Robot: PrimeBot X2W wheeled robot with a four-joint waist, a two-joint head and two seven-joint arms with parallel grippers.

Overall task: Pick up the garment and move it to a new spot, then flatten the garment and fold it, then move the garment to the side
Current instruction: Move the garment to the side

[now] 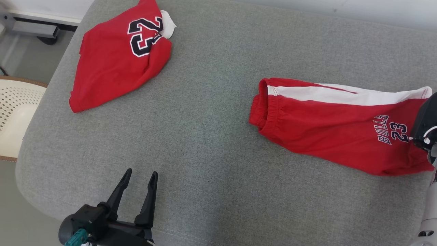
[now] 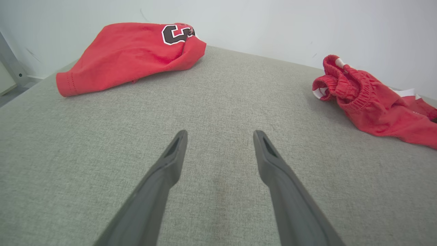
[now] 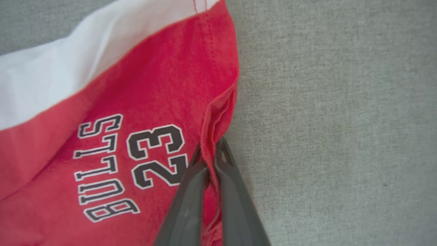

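Pick-up step: right gripper [image 3: 209,150] is pinching shut on the shorts [image 1: 324,130] at the hem, left gripper [image 1: 141,173] is hovering open; next is calling for a lift and carry.

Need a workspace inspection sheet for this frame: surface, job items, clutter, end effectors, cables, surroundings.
Surface: grey fabric pad, bare between the garments.
Job's things: red shorts on the right, waistband toward the centre; red jersey bunched at far left, apart from the shorts.
Clutter: nothing seen.
End effectors: left end effector open over bare pad; right end effector shut on the shorts' hem edge.
Cables: short white wire at the right wrist; teal connector at the left wrist.
Surroundings: cream perforated seat on the left; white wall behind.
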